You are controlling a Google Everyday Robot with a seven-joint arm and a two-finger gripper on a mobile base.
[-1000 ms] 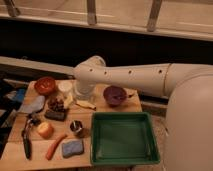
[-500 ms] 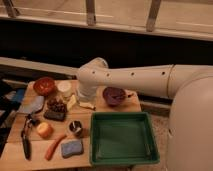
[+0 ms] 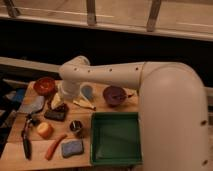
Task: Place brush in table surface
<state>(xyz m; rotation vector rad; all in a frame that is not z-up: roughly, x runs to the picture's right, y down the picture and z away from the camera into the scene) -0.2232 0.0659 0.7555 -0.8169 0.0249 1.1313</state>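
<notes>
The black brush (image 3: 26, 141) lies flat on the tan wooden table surface (image 3: 12, 155) near its front left edge, with the knobbly head toward the back. The white arm reaches in from the right. My gripper (image 3: 60, 102) hangs below the wrist over the back left part of the table, well above a dark flat object (image 3: 56, 114). It is well apart from the brush, behind it and to its right. Nothing shows in the gripper.
An orange fruit (image 3: 45, 130), an orange carrot (image 3: 55, 146), a blue sponge (image 3: 72, 148) and a small cup (image 3: 76, 128) lie near the brush. A green tray (image 3: 95, 150) stands front right. A red bowl (image 3: 45, 85), a purple bowl (image 3: 115, 95) and a grey cloth (image 3: 32, 105) sit further back.
The arm's wrist and gripper have moved left over the back of the table. The brush and the other objects have not moved.
</notes>
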